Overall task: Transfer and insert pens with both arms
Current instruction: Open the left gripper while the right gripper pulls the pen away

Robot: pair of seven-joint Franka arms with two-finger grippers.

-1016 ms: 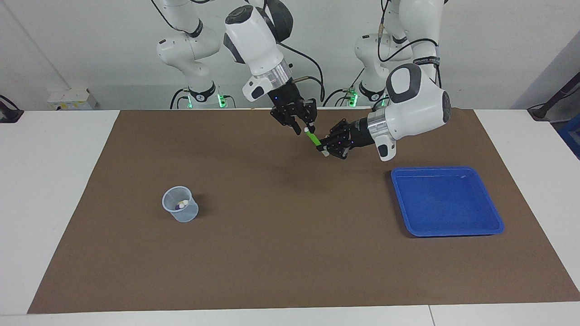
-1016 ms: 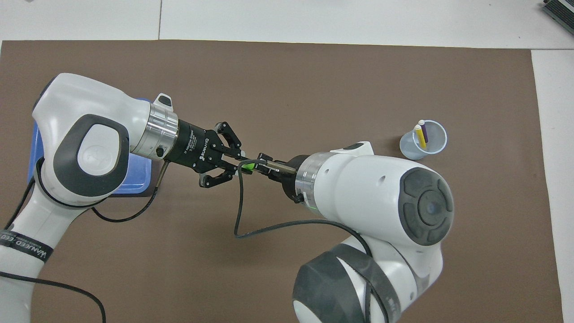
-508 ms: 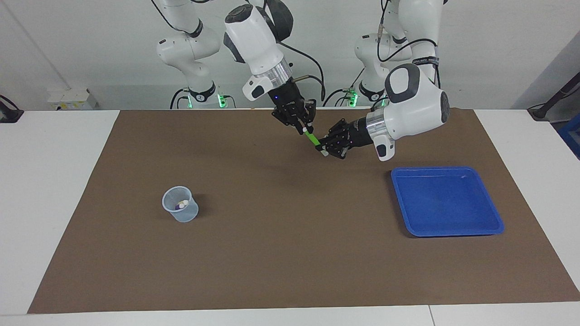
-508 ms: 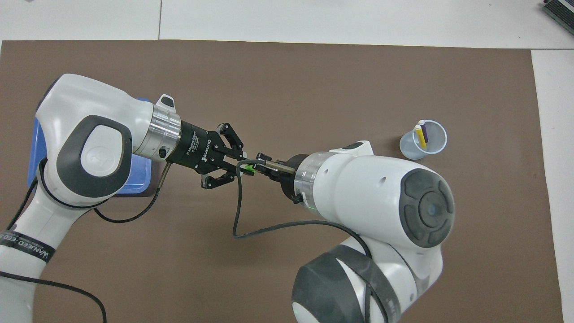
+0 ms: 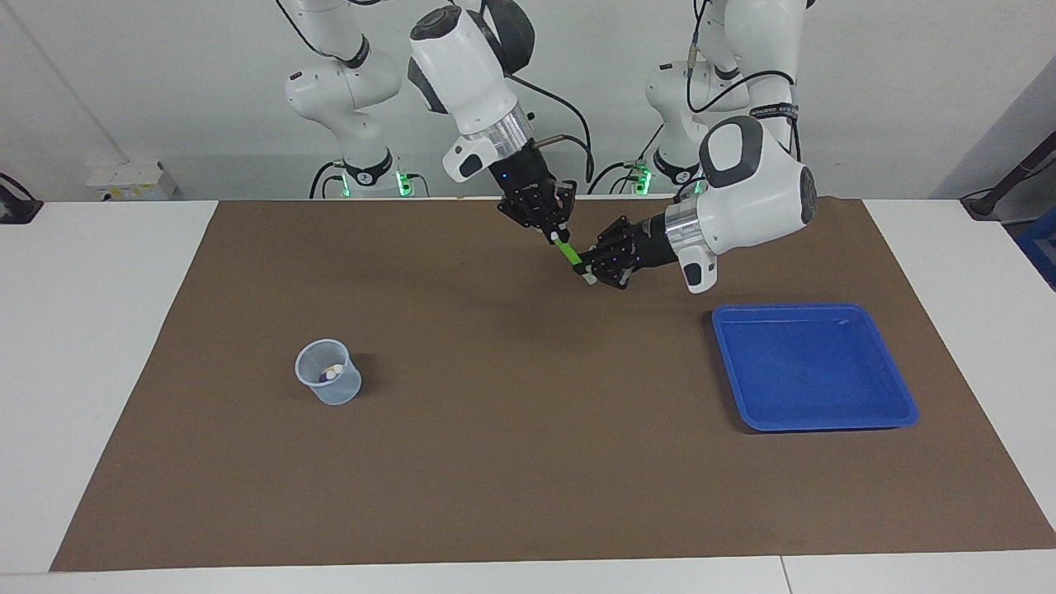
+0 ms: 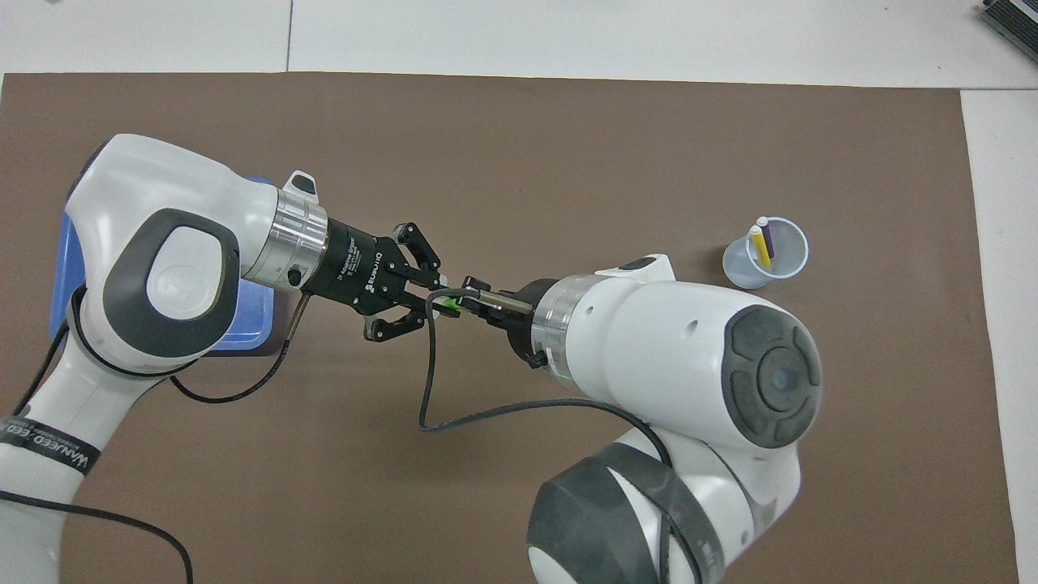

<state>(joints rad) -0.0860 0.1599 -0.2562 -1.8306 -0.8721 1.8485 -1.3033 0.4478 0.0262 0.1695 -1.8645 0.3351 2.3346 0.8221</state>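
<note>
A green pen hangs slanted in the air over the brown mat, held at both ends. My right gripper is shut on its upper end. My left gripper is shut on its lower, pale-capped end. From overhead the two grippers meet tip to tip, the left gripper and the right gripper, with only a short piece of the green pen showing between them. A yellow pen and a purple pen stand in a clear cup.
The clear cup stands on the mat toward the right arm's end of the table. An empty blue tray lies toward the left arm's end, and from overhead the left arm partly covers that tray. A black cable loops over the grippers.
My right gripper's fingers have closed onto the upper end of the green pen. The left gripper kept its grip, and both hands shifted only slightly.
</note>
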